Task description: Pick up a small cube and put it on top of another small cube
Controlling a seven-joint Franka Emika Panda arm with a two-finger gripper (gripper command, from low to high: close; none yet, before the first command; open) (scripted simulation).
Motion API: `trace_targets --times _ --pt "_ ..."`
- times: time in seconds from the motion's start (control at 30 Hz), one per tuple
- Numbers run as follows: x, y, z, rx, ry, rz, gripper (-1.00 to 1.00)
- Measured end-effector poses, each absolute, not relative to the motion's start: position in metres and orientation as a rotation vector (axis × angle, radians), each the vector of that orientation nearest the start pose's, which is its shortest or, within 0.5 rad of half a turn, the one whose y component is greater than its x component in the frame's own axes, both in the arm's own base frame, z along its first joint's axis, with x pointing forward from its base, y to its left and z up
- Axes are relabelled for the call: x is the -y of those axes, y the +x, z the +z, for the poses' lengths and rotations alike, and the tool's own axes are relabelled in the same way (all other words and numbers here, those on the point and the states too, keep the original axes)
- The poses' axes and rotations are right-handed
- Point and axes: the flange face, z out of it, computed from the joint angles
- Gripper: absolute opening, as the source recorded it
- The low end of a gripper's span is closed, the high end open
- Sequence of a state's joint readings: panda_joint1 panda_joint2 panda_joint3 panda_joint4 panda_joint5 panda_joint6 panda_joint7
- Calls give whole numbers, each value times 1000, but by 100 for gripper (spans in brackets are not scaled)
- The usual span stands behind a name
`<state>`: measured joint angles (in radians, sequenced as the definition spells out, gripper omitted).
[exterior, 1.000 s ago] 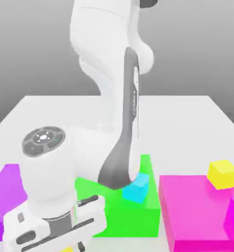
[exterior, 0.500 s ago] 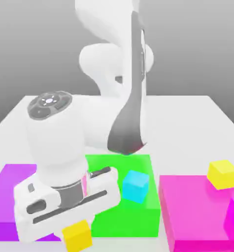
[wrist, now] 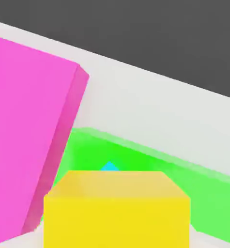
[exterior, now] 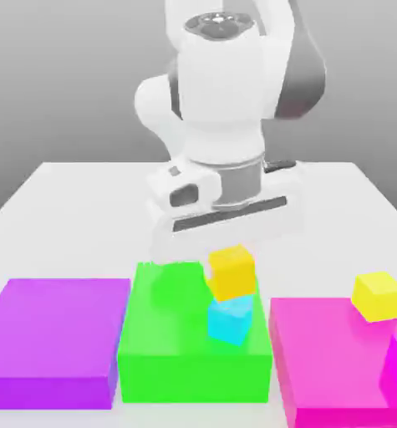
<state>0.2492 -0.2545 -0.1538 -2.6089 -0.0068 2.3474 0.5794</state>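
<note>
Now you're at the placing step: your gripper pinches the golden cube above the cyan cube; check near-far alignment, then lower gently.

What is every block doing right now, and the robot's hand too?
Hand: shut on the golden cube
Golden cube: held up, by the cyan cube
Cyan cube: sitting on the green block
Green block: lying flat
Purple block: lying flat

Golden-yellow cube held, overlapping the cyan cube in view.
</note>
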Motion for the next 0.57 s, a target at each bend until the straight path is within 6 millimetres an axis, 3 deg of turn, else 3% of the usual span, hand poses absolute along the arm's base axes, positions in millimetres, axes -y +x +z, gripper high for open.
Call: trace_targets --times 0.07,0.17,0.2,0.4,0.47,0.57 --pt "-45 409 329 -753 -3040 10 -100" --pt "-47 407 293 -759 -3045 3 -100" --pt "-47 407 284 -760 -3046 2 100" --pt "-47 406 280 -760 -3047 1 100" --pt "-47 407 294 -760 -3048 0 100" --pt "-47 407 331 -760 -3048 0 100"
